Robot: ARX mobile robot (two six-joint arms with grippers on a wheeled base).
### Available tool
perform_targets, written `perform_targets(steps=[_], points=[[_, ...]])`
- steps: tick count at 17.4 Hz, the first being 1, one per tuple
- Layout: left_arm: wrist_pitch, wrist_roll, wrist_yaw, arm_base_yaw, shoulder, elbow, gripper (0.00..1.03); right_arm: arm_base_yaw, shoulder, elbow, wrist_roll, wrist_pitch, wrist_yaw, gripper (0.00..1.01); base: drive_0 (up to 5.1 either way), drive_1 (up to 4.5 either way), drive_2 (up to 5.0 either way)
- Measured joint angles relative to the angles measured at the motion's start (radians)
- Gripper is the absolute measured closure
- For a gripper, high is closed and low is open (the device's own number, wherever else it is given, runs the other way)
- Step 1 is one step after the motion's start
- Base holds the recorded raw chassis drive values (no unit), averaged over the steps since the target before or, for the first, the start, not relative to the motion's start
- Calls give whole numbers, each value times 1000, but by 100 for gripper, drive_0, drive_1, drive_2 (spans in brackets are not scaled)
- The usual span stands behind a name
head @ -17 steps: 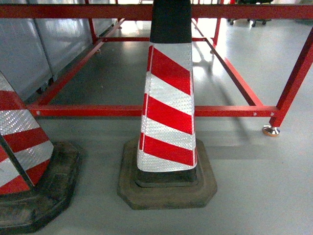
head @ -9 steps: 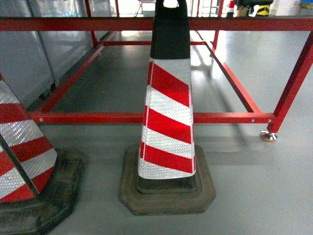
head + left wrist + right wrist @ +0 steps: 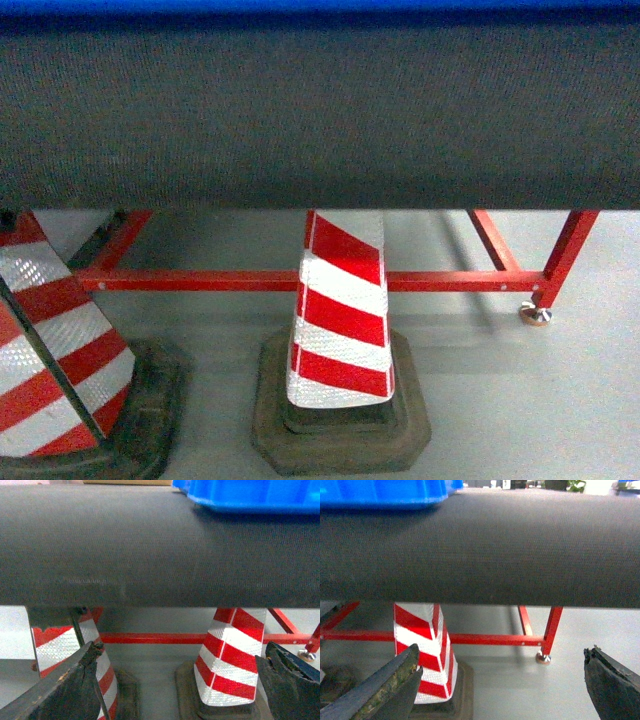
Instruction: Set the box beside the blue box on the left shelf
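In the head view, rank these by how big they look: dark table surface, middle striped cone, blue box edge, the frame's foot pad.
1. Dark table surface, though nearness inflates it.
2. Middle striped cone, its top hidden.
3. Blue box, only a thin strip showing.
4. Foot pad of the red frame.

1. A dark woven table surface (image 3: 150, 545) fills the upper half of the left wrist view, its front edge running across the middle
2. A bright-blue box (image 3: 255, 495) rests on the far right part of that surface, only its lower edge showing
3. Below the surface edge, a red-and-white striped cone (image 3: 227, 662) stands on the grey floor (image 3: 150, 660) to the right
4. A second striped cone (image 3: 75, 650) stands below the surface edge to the left
5. A red frame bar (image 3: 150, 638) runs behind both cones, under the surface
6. The left gripper (image 3: 175, 690) shows two dark fingers (image 3: 70, 690) spread wide apart at the bottom corners, nothing between them
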Motion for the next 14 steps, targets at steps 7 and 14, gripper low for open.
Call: perform_targets(steps=[7,14], points=[[0,2,0,0,0,0,5,0,0,0,0,-1,0,3,0,0,0],[1,3,0,0,0,0,5,0,0,0,0,0,-1,3,0,0,0]])
